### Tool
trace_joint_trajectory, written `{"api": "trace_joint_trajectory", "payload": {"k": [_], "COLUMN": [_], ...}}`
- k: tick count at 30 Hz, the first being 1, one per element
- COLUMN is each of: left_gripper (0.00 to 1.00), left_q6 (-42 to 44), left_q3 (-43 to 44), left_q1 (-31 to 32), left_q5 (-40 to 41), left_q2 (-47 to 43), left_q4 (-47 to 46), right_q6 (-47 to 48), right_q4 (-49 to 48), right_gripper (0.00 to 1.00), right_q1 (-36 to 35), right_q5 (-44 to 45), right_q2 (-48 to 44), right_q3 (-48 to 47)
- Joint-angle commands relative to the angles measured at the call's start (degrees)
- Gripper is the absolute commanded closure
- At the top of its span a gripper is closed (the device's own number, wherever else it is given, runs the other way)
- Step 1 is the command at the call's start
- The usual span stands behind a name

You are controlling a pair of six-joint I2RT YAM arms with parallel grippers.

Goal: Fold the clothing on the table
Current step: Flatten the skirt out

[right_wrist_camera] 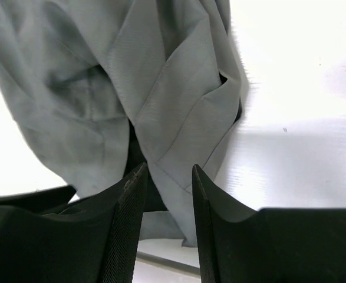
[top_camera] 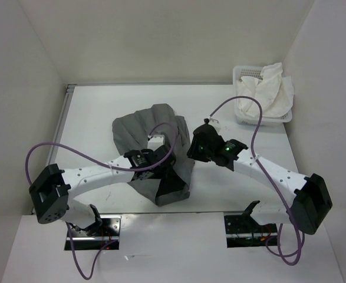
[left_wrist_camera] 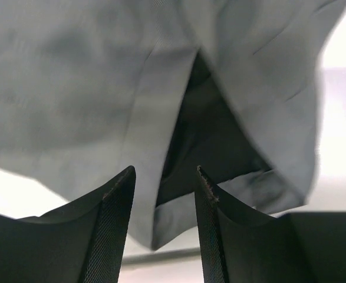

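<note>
The dark grey clothing (top_camera: 140,127) lies crumpled in the middle of the white table (top_camera: 90,118), with a fold reaching toward the near edge. My left gripper (top_camera: 154,160) hangs over its middle and my right gripper (top_camera: 195,147) over its right side. In the left wrist view the left gripper (left_wrist_camera: 164,171) is open, and the clothing (left_wrist_camera: 72,76) with its dark opening (left_wrist_camera: 208,135) hangs just beyond the fingertips. In the right wrist view the right gripper (right_wrist_camera: 168,168) is open too, with wrinkled clothing (right_wrist_camera: 161,71) showing past the gap. Neither holds anything.
A white slotted basket (top_camera: 246,73) with a white cloth (top_camera: 273,88) in it stands at the table's back right corner. Purple cables loop over both arms. Bare table (right_wrist_camera: 302,88) lies to the right of the clothing. White walls close in the sides and back.
</note>
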State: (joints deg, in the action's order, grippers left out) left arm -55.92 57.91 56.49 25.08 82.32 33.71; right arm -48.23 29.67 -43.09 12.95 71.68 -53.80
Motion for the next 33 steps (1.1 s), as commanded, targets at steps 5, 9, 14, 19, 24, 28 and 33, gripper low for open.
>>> {"api": "trace_joint_trajectory", "payload": {"k": [5, 9, 14, 19, 24, 28, 33], "left_gripper": [0.48, 0.48, 0.48, 0.49, 0.88, 1.0, 1.0], "left_q6": [-7.52, -10.34, -12.54, -14.47, -15.62, -15.62, -15.62], "left_q3": [-1.92, -1.92, -3.68, -4.73, -4.21, -3.16, -0.87], "left_q1": [3.53, 5.82, 5.83, 5.83, 5.83, 5.83, 5.83], "left_q5": [1.2, 1.2, 1.81, 1.81, 1.81, 2.42, 3.57], "left_q2": [5.21, 8.64, 9.26, 9.26, 9.26, 6.45, 1.62], "left_q4": [7.77, 7.77, 9.69, 11.46, 13.57, 15.32, 19.01], "right_q6": [2.35, 3.4, 4.55, 4.55, 4.55, 5.16, 8.23], "right_q4": [-2.95, -2.34, -1.81, -1.81, -2.34, -2.86, -2.34], "right_gripper": [0.58, 0.58, 0.55, 0.54, 0.54, 0.54, 0.46], "right_q1": [0.46, 1.86, 3.8, 4.33, 4.33, 4.33, 4.33], "right_q5": [0.76, 0.76, 0.15, -0.38, -1.0, -2.23, -7.13], "right_q2": [0.83, -0.57, -2.25, -2.77, -2.77, -2.16, 5.02], "right_q3": [-2.71, -3.24, -2.02, -0.96, -0.96, -0.43, -0.43]}}
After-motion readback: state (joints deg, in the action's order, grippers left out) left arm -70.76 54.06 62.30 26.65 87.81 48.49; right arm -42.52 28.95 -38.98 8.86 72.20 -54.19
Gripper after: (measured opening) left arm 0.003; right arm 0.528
